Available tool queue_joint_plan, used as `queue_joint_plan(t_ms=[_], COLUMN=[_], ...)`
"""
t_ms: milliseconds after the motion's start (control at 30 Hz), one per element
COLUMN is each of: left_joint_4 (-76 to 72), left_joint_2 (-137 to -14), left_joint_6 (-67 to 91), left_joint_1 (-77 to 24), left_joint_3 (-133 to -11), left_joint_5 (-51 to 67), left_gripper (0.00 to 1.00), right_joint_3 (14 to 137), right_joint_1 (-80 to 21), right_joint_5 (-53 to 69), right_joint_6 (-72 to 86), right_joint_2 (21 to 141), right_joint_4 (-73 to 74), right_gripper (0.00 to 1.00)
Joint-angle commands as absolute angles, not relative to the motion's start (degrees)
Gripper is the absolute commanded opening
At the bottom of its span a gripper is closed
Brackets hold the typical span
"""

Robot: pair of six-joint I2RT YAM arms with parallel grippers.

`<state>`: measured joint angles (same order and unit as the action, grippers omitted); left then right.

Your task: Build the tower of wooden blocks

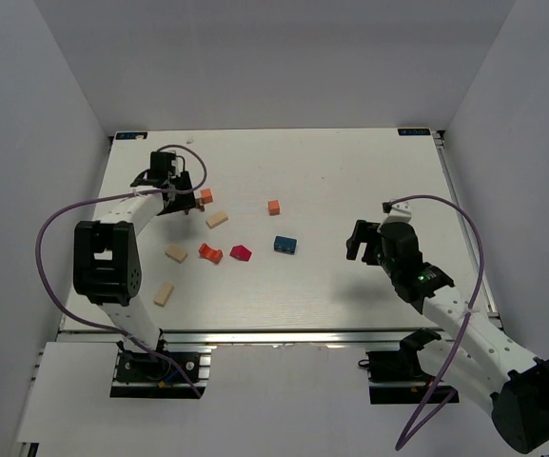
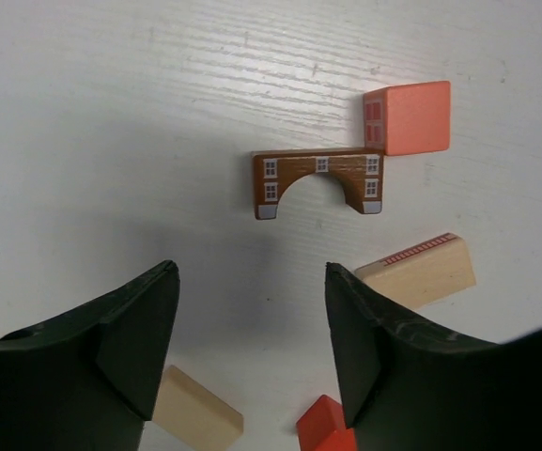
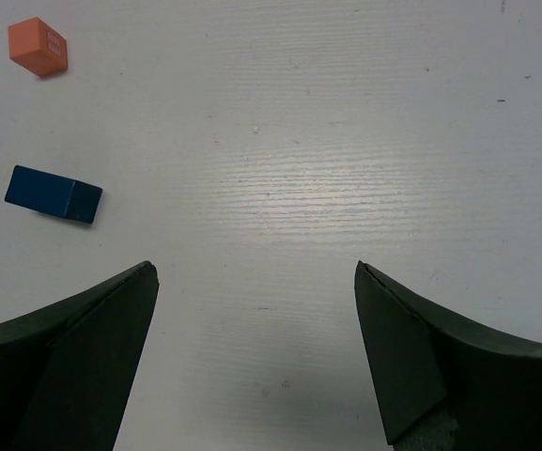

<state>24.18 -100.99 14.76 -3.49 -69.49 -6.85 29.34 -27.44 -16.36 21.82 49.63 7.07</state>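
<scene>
No wood block tower shows in any view; the wooden blocks lie singly on the white table (image 1: pixel 350 171). My left gripper (image 1: pixel 174 195) (image 2: pixel 252 272) hangs open over bare table, nothing between its fingers. Just beyond its tips lies a brown arch block (image 2: pixel 317 180), with an orange cube (image 2: pixel 411 117) (image 1: pixel 206 196) touching its far right corner. A tan block (image 2: pixel 419 271) (image 1: pixel 217 219) lies by the right finger. My right gripper (image 1: pixel 362 243) (image 3: pixel 255 268) is open above bare table. A blue block (image 3: pixel 53 194) (image 1: pixel 285 245) and another orange cube (image 3: pixel 38 46) (image 1: pixel 274 207) lie to its left.
An orange-red block (image 1: pixel 209 252), a dark red block (image 1: pixel 242 253) and two tan blocks (image 1: pixel 176 253) (image 1: pixel 164 293) lie toward the near left. White walls close in the table on three sides. A purple cable (image 1: pixel 46 238) loops off the left arm.
</scene>
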Motion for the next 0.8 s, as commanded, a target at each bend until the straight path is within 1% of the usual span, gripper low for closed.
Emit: queue_joint_plan(t_ms=[0, 167, 200, 467, 633, 767], left_joint_4=[21.71, 21.18, 21.09, 20.13, 20.3, 20.22], left_joint_2=[-102.12, -106.69, -107.05, -110.04, -112.32, -113.55], left_joint_6=[10.72, 10.37, 10.28, 10.55, 10.28, 10.2], left_joint_1=[-2.73, -2.2, -2.2, -2.11, -2.11, -2.11], left_joint_3=[-72.16, -73.48, -73.65, -75.32, -76.46, -77.34], left_joint_5=[-4.4, -0.09, -0.09, -0.53, -2.02, -2.19], left_gripper=[0.72, 0.64, 0.61, 0.58, 0.54, 0.48], right_joint_3=[30.06, 30.15, 30.15, 29.53, 29.71, 29.79], right_joint_1=[-27.16, -27.07, -27.07, -26.9, -26.9, -26.89], right_joint_5=[-17.23, -17.49, -17.58, -18.72, -18.63, -18.19], right_joint_6=[21.01, 20.83, 20.83, 20.39, 20.39, 20.3], right_joint_2=[49.48, 49.57, 49.48, 48.16, 48.43, 48.34], right_joint_4=[5.01, 4.92, 5.18, 5.27, 5.36, 5.36], right_gripper=[0.89, 0.9, 0.89, 0.89, 0.89, 0.89])
